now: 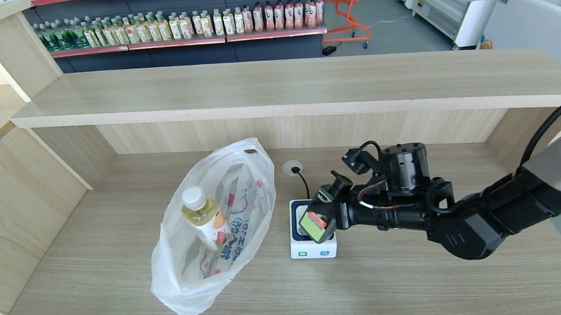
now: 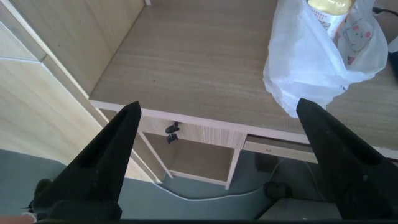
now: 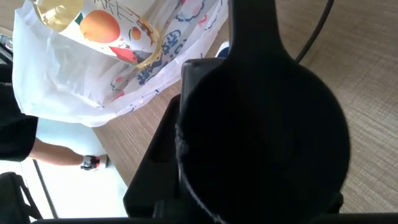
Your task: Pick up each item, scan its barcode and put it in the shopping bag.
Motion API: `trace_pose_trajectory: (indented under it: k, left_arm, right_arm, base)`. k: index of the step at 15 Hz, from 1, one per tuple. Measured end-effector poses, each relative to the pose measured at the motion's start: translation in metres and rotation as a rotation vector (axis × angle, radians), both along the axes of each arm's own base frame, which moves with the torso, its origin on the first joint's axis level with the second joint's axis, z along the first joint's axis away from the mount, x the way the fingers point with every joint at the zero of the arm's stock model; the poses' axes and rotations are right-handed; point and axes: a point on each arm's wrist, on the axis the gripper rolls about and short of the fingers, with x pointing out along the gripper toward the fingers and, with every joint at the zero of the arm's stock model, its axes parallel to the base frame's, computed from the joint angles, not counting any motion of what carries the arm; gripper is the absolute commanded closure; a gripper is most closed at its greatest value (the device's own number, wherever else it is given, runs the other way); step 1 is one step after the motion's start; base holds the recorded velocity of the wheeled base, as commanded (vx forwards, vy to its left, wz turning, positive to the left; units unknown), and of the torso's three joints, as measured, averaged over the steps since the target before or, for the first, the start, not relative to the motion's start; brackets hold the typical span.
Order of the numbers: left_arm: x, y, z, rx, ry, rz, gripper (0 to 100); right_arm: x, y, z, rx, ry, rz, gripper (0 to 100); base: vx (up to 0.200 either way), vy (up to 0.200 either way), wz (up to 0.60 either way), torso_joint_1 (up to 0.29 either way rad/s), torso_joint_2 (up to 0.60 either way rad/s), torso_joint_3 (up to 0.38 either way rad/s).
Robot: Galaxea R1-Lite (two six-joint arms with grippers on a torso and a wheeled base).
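My right gripper (image 1: pixel 323 215) is shut on a small dark container with a green face and a red label (image 1: pixel 314 223). It holds the container tilted just above the white barcode scanner (image 1: pixel 313 250). In the right wrist view the container (image 3: pixel 261 130) is a round black shape close to the camera. The white plastic shopping bag (image 1: pixel 216 232) lies open to the left of the scanner, with a drink bottle (image 1: pixel 202 211) inside. My left gripper (image 2: pixel 219 109) is open and holds nothing, in front of the counter's near edge, with the bag (image 2: pixel 311 62) farther off.
The scanner's black cable (image 1: pixel 304 183) runs back to a round hole (image 1: pixel 293 167) in the wooden counter (image 1: pixel 420 276). A raised ledge (image 1: pixel 275 85) walls the back and wooden panels (image 1: pixel 10 219) close the left side. Bare counter lies right of the scanner.
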Motion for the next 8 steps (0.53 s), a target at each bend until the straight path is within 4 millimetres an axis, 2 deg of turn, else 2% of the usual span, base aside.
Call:
trace_pose_trajectory:
  k: [4, 6, 8]
  left_arm:
    - [0.000, 0.000, 0.000, 0.000, 0.000, 0.000, 0]
    - [0.000, 0.000, 0.000, 0.000, 0.000, 0.000, 0]
    - [0.000, 0.000, 0.000, 0.000, 0.000, 0.000, 0]
  right_arm:
    - [-0.002, -0.002, 0.008, 0.032, 0.013, -0.013, 100]
    - [-0.012, -0.005, 0.034, 0.131, 0.011, -0.041, 100]
    - [-0.031, -0.018, 0.064, 0.158, -0.081, -0.044, 100]
  base:
    - [0.000, 0.000, 0.00, 0.000, 0.00, 0.000]
    - [0.000, 0.000, 0.00, 0.000, 0.00, 0.000]
    - [0.000, 0.000, 0.00, 0.000, 0.00, 0.000]
